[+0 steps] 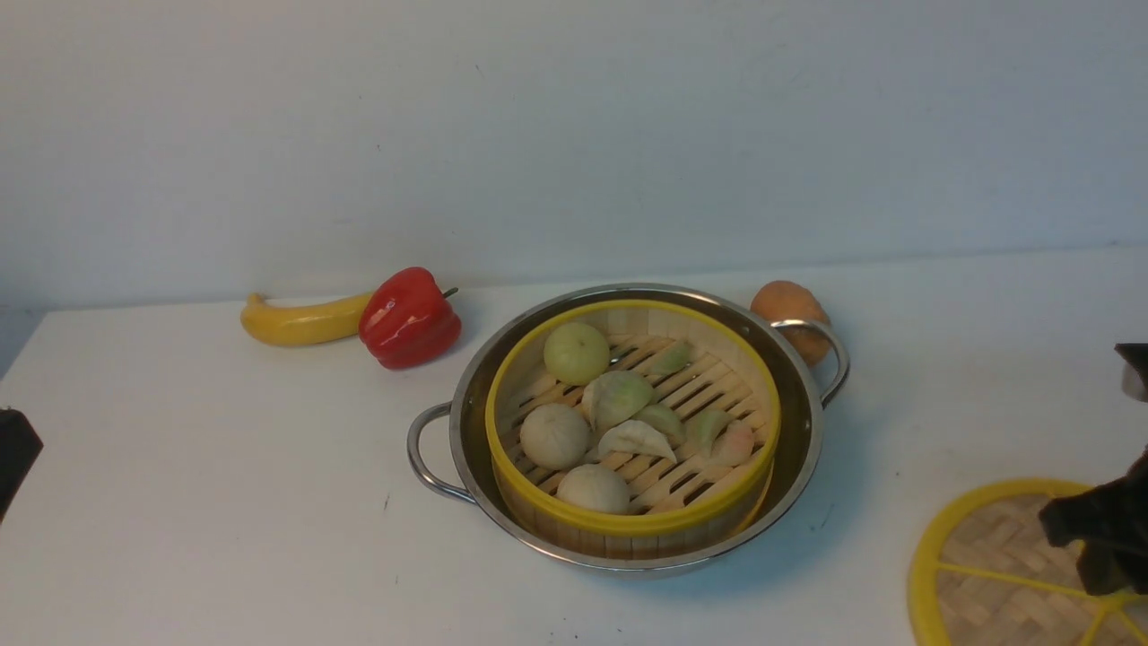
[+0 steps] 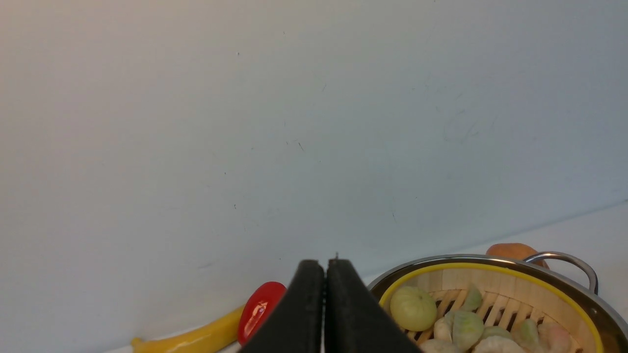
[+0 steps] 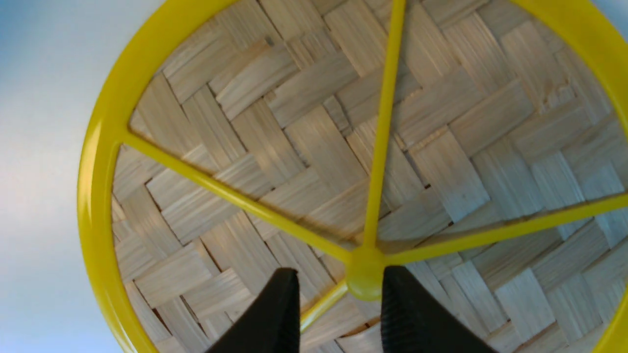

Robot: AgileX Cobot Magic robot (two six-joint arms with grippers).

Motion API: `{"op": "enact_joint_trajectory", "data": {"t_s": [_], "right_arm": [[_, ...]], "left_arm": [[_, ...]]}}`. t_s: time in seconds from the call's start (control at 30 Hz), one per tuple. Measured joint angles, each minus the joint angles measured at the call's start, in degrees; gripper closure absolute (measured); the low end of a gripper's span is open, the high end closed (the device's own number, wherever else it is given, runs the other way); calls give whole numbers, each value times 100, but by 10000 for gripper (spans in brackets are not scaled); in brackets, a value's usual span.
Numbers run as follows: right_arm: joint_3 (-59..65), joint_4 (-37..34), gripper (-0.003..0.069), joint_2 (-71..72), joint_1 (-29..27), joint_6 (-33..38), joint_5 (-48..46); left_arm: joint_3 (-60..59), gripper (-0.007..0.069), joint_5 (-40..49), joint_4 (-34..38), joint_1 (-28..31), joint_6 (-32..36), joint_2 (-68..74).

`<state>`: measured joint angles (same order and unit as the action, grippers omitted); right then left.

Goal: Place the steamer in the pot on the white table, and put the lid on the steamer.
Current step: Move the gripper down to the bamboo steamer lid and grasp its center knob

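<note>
steamer (image 1: 632,422): already sitting down inside the pot (image 1: 801,422), centred, yellow rim level, buns and dumplings on the slats. That half looks done to me.
pot: middle of the white surface (image 1: 224,467), loop handles at roughly 8 and 2 o'clock.
lid (image 1: 987,556): flat on the surface at about 4 o'clock from the pot, well apart from it and partly cut off by the frame edge. Not on the steamer yet.
right fingers (image 3: 287,294): part open right over the lid, straddling a spoke and the centre knob. I reckon that's because the knob is the only grabbable bit on a flat disc. Not clamped on it.
left fingers (image 2: 316,289): pressed together, nothing in them, off at the pot's 9 o'clock. Parked out of the way, I guess.
bystanders: banana (image 1: 300,321) and red bell pepper (image 1: 409,318) at 10 o'clock. There's an orange-brown lump (image 1: 787,305) behind the 2 o'clock handle.
next: pinch the knob, lift, carry toward 10 o'clock, set rim on rim.
</note>
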<state>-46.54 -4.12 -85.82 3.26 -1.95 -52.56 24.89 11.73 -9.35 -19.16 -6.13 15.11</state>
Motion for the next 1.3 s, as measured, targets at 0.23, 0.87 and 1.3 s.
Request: {"op": "enact_joint_trajectory", "data": {"t_s": [0.23,0.87,1.3], "right_arm": [[0,127,410,0,0,0,-13],[0,239,410,-68,0,0,32],[0,251,410,-461,0,-7,136]], "left_arm": [[0,624,28,-10,0,0,0],[0,624,46,-10,0,0,0],[0,624,63,-10,0,0,0]]}}
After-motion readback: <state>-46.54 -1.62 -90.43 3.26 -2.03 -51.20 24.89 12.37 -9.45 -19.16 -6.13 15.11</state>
